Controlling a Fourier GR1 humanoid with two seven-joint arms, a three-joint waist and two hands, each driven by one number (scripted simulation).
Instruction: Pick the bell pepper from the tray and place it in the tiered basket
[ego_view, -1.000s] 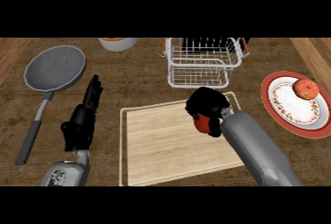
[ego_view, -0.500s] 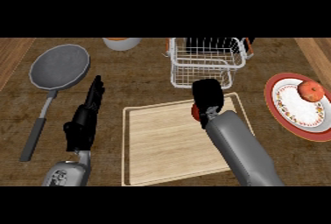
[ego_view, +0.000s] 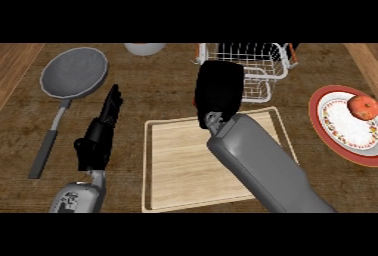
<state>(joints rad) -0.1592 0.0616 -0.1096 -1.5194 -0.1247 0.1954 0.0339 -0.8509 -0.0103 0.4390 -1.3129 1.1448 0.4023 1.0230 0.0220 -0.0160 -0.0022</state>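
The wooden tray (ego_view: 173, 170) lies at the middle of the counter. My right hand (ego_view: 218, 92) hovers over its far edge, just in front of the white wire tiered basket (ego_view: 255, 62). Its back faces me and its fingers are curled downward round the bell pepper. The hand hides the pepper almost entirely; only a thin red sliver (ego_view: 195, 101) shows at its left side. My left hand (ego_view: 100, 135) rests open left of the tray, fingers straight and pointing away.
A grey frying pan (ego_view: 72, 80) lies at the far left with its handle toward me. A red-rimmed plate (ego_view: 336, 127) with a red round fruit (ego_view: 363, 106) sits at the right. A white bowl (ego_view: 144, 48) stands at the back.
My right hand has carried the pepper away from me, from over the tray's far right part to its far edge by the basket; the pepper is now nearly hidden. The left hand has stayed put.
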